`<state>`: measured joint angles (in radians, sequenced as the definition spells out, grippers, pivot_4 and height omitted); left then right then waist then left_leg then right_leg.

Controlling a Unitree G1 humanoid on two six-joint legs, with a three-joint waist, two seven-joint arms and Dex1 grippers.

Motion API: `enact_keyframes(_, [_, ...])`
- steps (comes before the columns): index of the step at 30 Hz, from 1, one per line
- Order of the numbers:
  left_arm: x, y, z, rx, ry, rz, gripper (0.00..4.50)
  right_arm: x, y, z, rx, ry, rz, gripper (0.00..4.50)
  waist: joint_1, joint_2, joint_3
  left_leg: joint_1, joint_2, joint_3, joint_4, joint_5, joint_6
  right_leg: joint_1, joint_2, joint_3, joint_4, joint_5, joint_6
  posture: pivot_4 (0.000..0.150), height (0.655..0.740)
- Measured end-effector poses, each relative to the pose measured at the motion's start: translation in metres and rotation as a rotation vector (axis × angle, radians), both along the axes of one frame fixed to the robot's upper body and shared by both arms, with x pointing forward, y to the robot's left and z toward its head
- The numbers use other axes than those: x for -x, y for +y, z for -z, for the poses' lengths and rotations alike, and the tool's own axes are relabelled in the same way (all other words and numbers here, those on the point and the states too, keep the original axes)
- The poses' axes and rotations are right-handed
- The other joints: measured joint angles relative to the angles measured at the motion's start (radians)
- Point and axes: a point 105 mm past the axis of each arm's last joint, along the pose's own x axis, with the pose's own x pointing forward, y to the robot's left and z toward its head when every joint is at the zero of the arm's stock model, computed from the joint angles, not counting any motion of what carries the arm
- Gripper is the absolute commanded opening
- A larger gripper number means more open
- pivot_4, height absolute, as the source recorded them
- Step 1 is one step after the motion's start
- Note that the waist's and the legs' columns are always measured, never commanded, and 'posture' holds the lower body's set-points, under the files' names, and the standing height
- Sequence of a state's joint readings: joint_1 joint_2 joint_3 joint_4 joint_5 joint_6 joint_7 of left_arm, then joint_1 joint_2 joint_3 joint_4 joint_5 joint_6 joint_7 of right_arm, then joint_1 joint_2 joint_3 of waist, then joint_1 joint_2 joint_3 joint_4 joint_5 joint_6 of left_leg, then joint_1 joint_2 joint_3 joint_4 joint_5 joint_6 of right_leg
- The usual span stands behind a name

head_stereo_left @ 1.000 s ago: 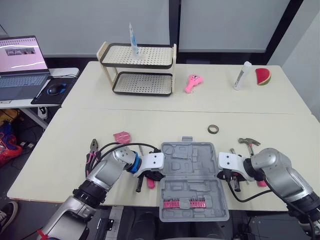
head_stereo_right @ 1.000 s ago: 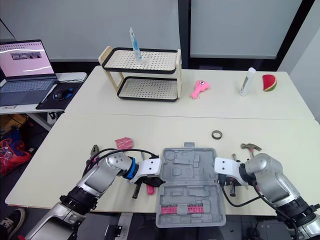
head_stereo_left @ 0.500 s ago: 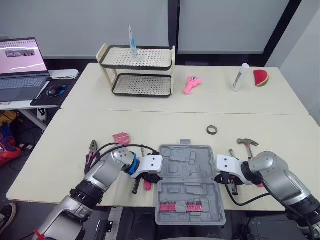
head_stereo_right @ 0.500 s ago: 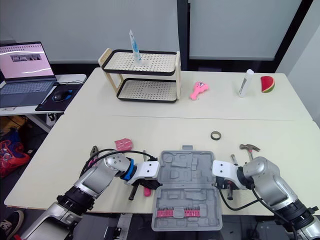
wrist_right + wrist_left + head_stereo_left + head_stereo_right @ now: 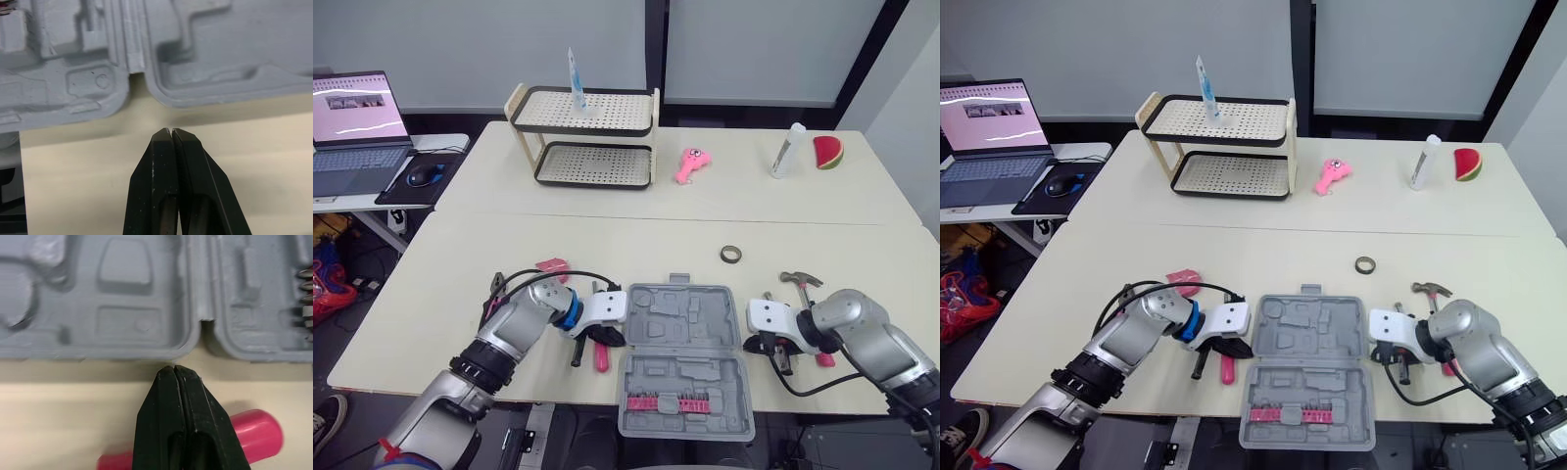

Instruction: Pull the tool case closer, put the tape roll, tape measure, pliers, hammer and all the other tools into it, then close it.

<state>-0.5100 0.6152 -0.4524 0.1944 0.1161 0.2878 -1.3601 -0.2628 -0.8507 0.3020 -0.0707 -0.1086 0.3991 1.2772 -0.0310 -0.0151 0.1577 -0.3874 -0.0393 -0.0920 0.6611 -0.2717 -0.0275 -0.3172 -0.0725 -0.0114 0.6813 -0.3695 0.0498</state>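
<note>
— Cream table (image 5: 607,235) stretches out in front of you. Your grey tool case (image 5: 680,315) lies open at its near edge, between your two arms. The far half shows bare moulded recesses, and the near half carries a row of pink-collared bits (image 5: 674,400).

— Your left gripper (image 5: 172,371) sits just beside the case's left rim, close to the hinge gap. Its fingers are pressed together with nothing between them. Beneath it lies a pink-handled screwdriver (image 5: 601,356).

— Your right gripper (image 5: 170,132) does the same on the case's right side, by the hinge notch. Its fingers are also pressed tight on nothing, with the tips just short of the case wall.

— None of your tools are in the case yet. The tape roll (image 5: 731,254) lies beyond the case, toward your right. The hammer (image 5: 800,281) lies near your right forearm, and its pink handle (image 5: 824,358) is half hidden under that arm.

— On your left, the pink tape measure (image 5: 551,265) rests beyond your forearm. The pliers (image 5: 495,286) lie next to it, partly covered by your arm.

— Farther back you have a two-tier rack (image 5: 587,137), a pink toy (image 5: 690,164), a white bottle (image 5: 786,149) and a watermelon slice (image 5: 828,151). A laptop (image 5: 352,117) sits on the side desk to your left.
</note>
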Motion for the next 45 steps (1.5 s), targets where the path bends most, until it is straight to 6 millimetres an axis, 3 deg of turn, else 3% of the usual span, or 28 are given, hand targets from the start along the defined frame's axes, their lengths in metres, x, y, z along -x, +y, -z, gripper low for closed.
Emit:
enact_keyframes(5, [-0.012,0.021,-0.028,0.046,-0.059,-0.058,0.0,-0.009,-0.012,-0.023,-0.064,-0.06,0.044,0.02,-0.001,0.0,0.001,-0.004,0.0,-0.003,0.001,0.001,-0.002,-0.002,0.0,0.0,0.0,0.0,0.0,0.15,0.74])
enact_keyframes(6, [-0.015,0.029,-0.039,0.074,-0.082,-0.071,0.0,-0.013,-0.017,-0.034,-0.092,-0.093,0.066,0.24,-0.001,0.001,0.001,-0.005,0.0,-0.003,0.001,0.001,-0.002,-0.002,0.0,0.0,-0.001,0.0,0.0,0.15,0.74])
enact_keyframes(10, [-0.028,0.052,-0.084,0.282,-0.149,-0.22,0.91,-0.019,-0.027,-0.077,-0.216,-0.221,0.109,0.99,0.001,0.001,0.002,-0.006,0.0,-0.005,0.001,0.001,-0.002,-0.002,-0.001,-0.002,-0.001,0.0,0.0,0.15,0.74])
enact_keyframes(14, [-0.028,0.118,-0.107,0.374,-0.203,-0.466,2.15,-0.014,-0.055,-0.109,-0.289,-0.336,0.21,1.62,-0.003,0.002,0.002,-0.005,0.0,-0.005,0.0,0.001,-0.002,-0.002,-0.001,-0.002,-0.001,0.0,0.0,0.15,0.74])
enact_keyframes(19, [-0.009,0.194,-0.093,0.378,-0.218,-0.752,3.71,-0.002,-0.092,-0.123,-0.335,-0.432,0.369,2.5,0.001,0.002,0.003,-0.005,0.0,-0.005,0.0,-0.001,0.002,-0.002,-0.001,-0.002,-0.001,0.0,0.0,0.15,0.74])
enact_keyframes(21, [-0.003,0.224,-0.085,0.398,-0.243,-0.894,4.34,0.001,-0.116,-0.121,-0.334,-0.49,0.46,2.86,0.004,0.002,0.003,-0.005,-0.001,-0.005,0.0,-0.002,0.003,-0.002,-0.002,-0.002,-0.001,0.0,0.0,0.15,0.74])
enact_keyframes(24, [0.013,0.269,-0.075,0.396,-0.274,-1.102,4.5,0.012,-0.159,-0.105,-0.312,-0.519,0.634,3.5,0.004,0.001,0.003,-0.005,-0.001,-0.005,-0.001,-0.003,0.004,-0.003,-0.002,-0.001,-0.001,0.0,0.0,0.15,0.74])
enact_keyframes(27, [0.016,0.283,-0.069,0.391,-0.312,-1.167,4.5,0.015,-0.176,-0.094,-0.307,-0.529,0.694,4.48,0.002,0.001,0.003,-0.004,-0.001,-0.004,-0.001,-0.003,0.004,-0.003,-0.002,-0.001,0.0,0.0,0.0,0.15,0.74])
enact_keyframes(28, [0.017,0.287,-0.067,0.384,-0.319,-1.187,4.5,0.016,-0.181,-0.091,-0.304,-0.532,0.713,4.48,0.001,0.001,0.003,-0.003,-0.001,-0.004,-0.001,-0.003,0.004,-0.003,-0.002,-0.001,0.001,0.0,0.0,0.15,0.74])
enact_keyframes(33, [0.019,0.292,-0.063,0.377,-0.336,-1.214,4.5,0.014,-0.192,-0.085,-0.304,-0.558,0.763,4.48,-0.005,0.002,0.003,-0.003,0.0,-0.004,-0.001,-0.003,0.004,-0.003,-0.001,0.0,0.001,0.0,0.0,0.15,0.74])
enact_keyframes(38, [-0.004,0.274,-0.095,0.416,-0.427,-1.105,4.5,-0.009,-0.168,-0.099,-0.321,-0.591,0.666,4.48,-0.008,0.002,0.003,-0.004,0.0,-0.004,0.0,-0.002,0.003,-0.003,0.0,0.0,0.002,0.0,0.0,0.15,0.74])
enact_keyframes(42, [-0.043,0.206,-0.149,0.486,-0.519,-0.796,4.5,-0.042,-0.117,-0.12,-0.293,-0.621,0.461,4.48,-0.003,0.002,0.003,-0.005,0.0,-0.004,0.001,0.0,-0.001,-0.003,-0.001,0.0,0.001,0.0,0.0,0.15,0.74])
enact_keyframes(45, [-0.057,0.142,-0.166,0.53,-0.501,-0.574,4.5,-0.06,-0.088,-0.118,-0.233,-0.598,0.351,4.48,-0.001,0.002,0.003,-0.007,-0.001,-0.003,0.001,0.0,-0.001,-0.003,-0.001,-0.001,-0.001,0.0,0.0,0.15,0.74])
